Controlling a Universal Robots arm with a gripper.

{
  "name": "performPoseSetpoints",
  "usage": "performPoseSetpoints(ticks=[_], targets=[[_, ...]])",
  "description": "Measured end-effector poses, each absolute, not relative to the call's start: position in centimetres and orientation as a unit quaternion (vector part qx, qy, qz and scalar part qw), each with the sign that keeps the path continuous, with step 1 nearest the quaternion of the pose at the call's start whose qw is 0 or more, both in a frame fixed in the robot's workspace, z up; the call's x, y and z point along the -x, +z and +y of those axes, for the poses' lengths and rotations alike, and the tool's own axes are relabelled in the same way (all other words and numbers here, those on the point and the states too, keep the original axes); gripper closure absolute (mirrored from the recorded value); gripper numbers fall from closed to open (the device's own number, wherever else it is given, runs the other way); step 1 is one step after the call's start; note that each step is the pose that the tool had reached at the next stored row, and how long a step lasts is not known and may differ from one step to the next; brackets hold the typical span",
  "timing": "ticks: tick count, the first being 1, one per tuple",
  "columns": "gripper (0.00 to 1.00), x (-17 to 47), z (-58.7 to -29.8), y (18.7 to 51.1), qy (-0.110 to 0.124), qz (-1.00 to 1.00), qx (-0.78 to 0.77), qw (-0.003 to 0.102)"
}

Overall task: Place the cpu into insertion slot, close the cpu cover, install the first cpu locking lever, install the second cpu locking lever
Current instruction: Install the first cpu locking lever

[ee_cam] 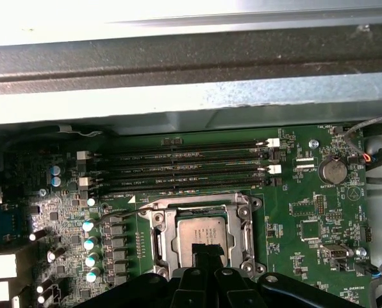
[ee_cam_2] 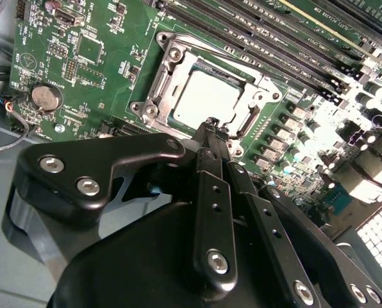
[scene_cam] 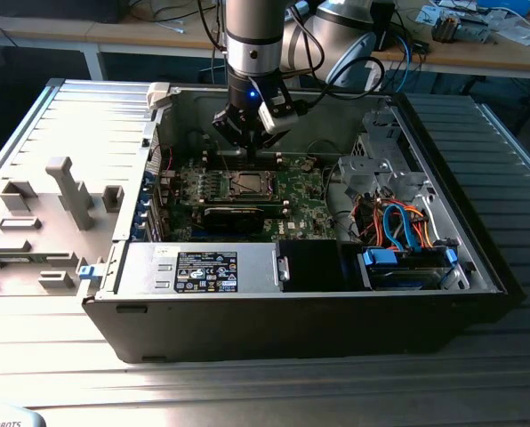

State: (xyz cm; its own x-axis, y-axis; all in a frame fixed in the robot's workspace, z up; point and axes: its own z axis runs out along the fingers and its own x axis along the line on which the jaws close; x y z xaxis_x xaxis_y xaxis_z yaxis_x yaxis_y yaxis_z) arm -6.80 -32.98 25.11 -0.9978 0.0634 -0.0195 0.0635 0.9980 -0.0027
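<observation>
The cpu [ee_cam_2: 204, 99] [ee_cam: 200, 232], a flat silver-grey square, lies in the insertion slot [scene_cam: 247, 184] on the green board. The cpu cover [ee_cam_2: 160, 80] [ee_cam: 160, 239], a grey metal frame, lies flat around the chip. A thin lever wire [ee_cam: 124, 212] sticks out from one corner of the socket, and I cannot tell if it is latched. My gripper [scene_cam: 250, 149] [ee_cam_2: 211, 125] [ee_cam: 207, 247] hangs just above the socket's edge. Its black fingers are shut together with nothing between them, and their tip is at the chip's near border.
Long memory slots [ee_cam: 191, 170] run beside the socket. A coin battery [ee_cam: 335, 170] sits on the board. A black expansion card [scene_cam: 238, 213] stands in front of the socket. Drive cage and cables [scene_cam: 398, 227] fill the exterior view's right. The case walls [scene_cam: 185, 107] close in around the board.
</observation>
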Motion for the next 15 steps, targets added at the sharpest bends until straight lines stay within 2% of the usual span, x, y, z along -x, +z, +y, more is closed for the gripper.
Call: performPoseSetpoints(ticks=[5,9,15], targets=[[0.89,6.8,-33.0,25.1,-0.001,0.999,-0.031,0.01],[0.89,7.0,-33.0,25.1,0.015,0.999,-0.029,0.009],[0.89,8.2,-33.0,25.1,0.015,1.0,-0.005,0.009]])
